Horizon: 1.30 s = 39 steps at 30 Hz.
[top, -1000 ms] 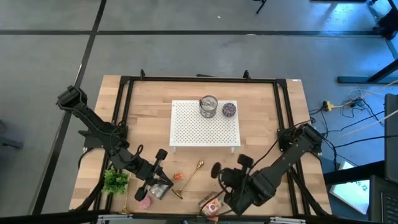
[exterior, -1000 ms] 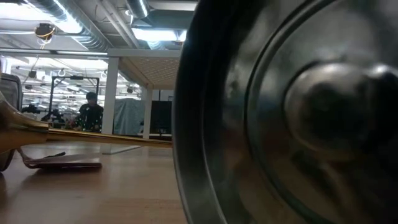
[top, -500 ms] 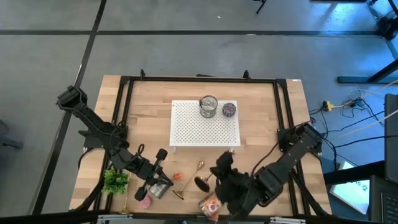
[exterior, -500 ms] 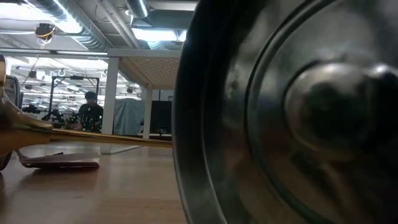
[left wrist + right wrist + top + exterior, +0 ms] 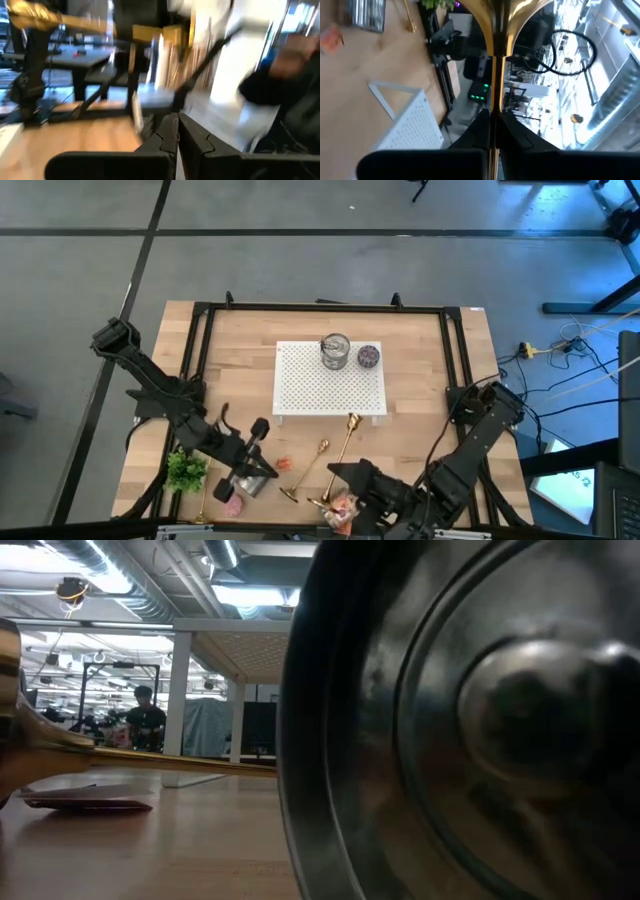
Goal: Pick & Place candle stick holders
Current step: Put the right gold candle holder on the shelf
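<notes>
My right gripper (image 5: 340, 472) is shut on a gold candle stick holder (image 5: 346, 442) near the table's front edge, its flared base (image 5: 500, 12) toward the near side. A second holder (image 5: 305, 470) lies flat on the wood just left of it. A third (image 5: 200, 505) lies by the green plant (image 5: 185, 470). My left gripper (image 5: 177, 131) is shut with nothing in it and hovers over a silver tin (image 5: 250, 482) at the near left. My right gripper pinches the holder's slim stem (image 5: 492, 102) between its two fingers, coming nearly level from the table's right side, with the fingers across the stem. The holder is off the wood and slants, its base toward the near edge and its top cup (image 5: 352, 420) toward the far side.
A white perforated board (image 5: 330, 395) at the table's middle carries a glass jar (image 5: 335, 352) and a purple-topped tin (image 5: 369, 356). A pink candle (image 5: 230, 505) and an orange packet (image 5: 340, 510) lie near the front edge. A big silver tin (image 5: 470, 730) fills the low view.
My right gripper has risen and moved to the left while rolling far about its own axis. The holder it grips has swung round and now shows as a slanting gold line. My left gripper has rolled a little in place.
</notes>
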Each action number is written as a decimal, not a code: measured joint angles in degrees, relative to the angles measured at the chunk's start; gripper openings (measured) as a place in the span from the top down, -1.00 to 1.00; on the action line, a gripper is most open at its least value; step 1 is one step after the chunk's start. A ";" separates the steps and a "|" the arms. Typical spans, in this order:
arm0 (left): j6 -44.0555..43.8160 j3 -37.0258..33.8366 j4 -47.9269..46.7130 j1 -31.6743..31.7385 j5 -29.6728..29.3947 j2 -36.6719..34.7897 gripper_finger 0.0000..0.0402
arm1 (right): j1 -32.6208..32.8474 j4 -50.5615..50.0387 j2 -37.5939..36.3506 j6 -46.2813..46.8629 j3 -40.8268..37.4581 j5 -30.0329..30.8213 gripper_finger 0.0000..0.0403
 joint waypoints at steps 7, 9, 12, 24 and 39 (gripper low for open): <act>-23.52 0.04 9.81 4.16 2.37 4.39 0.97 | -0.05 -2.96 3.36 -6.35 0.00 3.06 0.92; -31.26 0.04 9.61 6.86 6.08 5.10 0.97 | -0.55 -4.30 4.95 -7.83 0.00 5.45 0.92; -36.40 0.04 9.05 9.34 11.90 7.26 0.97 | -1.31 -7.79 7.30 -8.22 0.00 8.29 0.92; -34.33 0.02 -4.84 13.61 18.26 10.15 0.62 | -2.12 -17.07 12.53 0.62 -0.07 9.27 0.92; -35.35 0.02 -1.32 17.94 20.41 10.11 0.08 | -3.46 -17.57 12.49 7.06 -0.72 1.88 0.92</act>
